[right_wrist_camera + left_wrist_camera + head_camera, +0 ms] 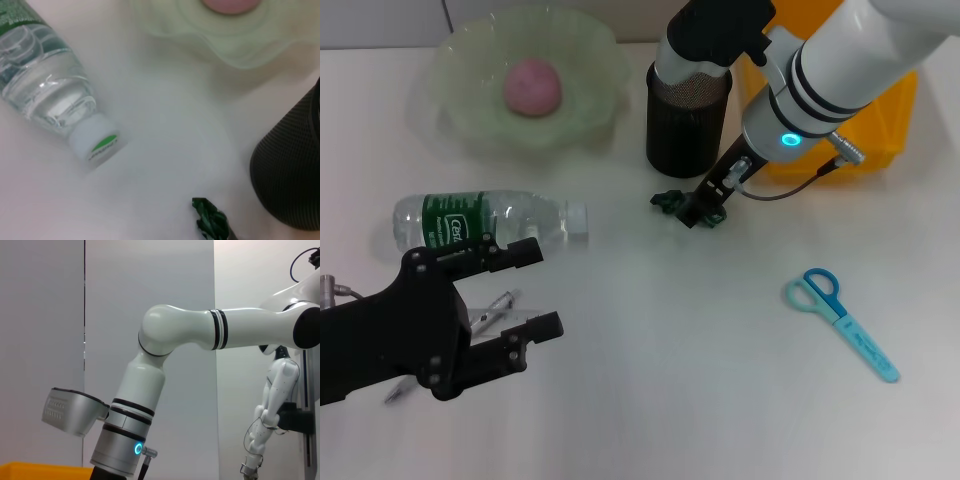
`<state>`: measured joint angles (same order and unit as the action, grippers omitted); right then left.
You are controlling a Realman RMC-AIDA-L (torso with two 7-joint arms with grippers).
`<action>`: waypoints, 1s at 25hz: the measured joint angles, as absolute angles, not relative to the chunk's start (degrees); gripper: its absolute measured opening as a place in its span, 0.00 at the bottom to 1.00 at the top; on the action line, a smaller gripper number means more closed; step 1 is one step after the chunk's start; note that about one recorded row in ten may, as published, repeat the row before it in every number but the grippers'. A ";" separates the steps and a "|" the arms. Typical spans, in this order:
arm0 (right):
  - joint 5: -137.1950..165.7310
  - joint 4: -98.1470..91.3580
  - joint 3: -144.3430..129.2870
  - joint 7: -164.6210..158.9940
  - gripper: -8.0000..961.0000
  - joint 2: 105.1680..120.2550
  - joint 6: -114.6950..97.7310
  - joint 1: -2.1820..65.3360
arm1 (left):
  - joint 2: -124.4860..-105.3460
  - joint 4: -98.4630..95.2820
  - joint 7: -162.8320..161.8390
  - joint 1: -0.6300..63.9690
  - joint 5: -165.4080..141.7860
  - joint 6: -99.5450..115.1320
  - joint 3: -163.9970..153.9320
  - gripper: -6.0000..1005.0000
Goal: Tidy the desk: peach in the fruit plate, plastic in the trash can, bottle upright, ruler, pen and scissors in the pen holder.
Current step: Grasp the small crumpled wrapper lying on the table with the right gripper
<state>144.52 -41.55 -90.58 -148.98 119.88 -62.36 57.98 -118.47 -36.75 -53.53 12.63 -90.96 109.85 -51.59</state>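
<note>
One pink peach [532,86] already sits in the middle of the pale green, wavy-rimmed fruit plate [460,110] at the far left of the white desk [650,380]. One clear bottle [485,220] lies on its side in front of the plate, its white cap pointing toward the centre of the desk; it carries a green label with white writing that starts with "C", the rest too small to read, and the right wrist view shows a small green mark on the cap. One black mesh pen holder [686,120] stands upright to the right of the plate, with one yellow bin [880,130] behind it on the right, largely hidden by the right arm. One small crumpled piece of dark green plastic [668,201] lies on the desk just in front of the pen holder. The right gripper [705,213] is down at the desk right beside that plastic; whether its jaws are spread or closed cannot be told. One pair of scissors [840,320] with blue handles and a light blue blade cover lies well apart to the right. The left gripper [535,288] hovers near the front left edge, jaws spread with nothing between them, just in front of the bottle and above one silvery pen [492,310] that shows partly under it.
</note>
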 joint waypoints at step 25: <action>143.82 -40.87 -92.31 -149.07 0.50 119.88 -61.77 57.89 | -118.47 -35.67 -52.80 12.93 -90.96 109.77 -51.59 0.63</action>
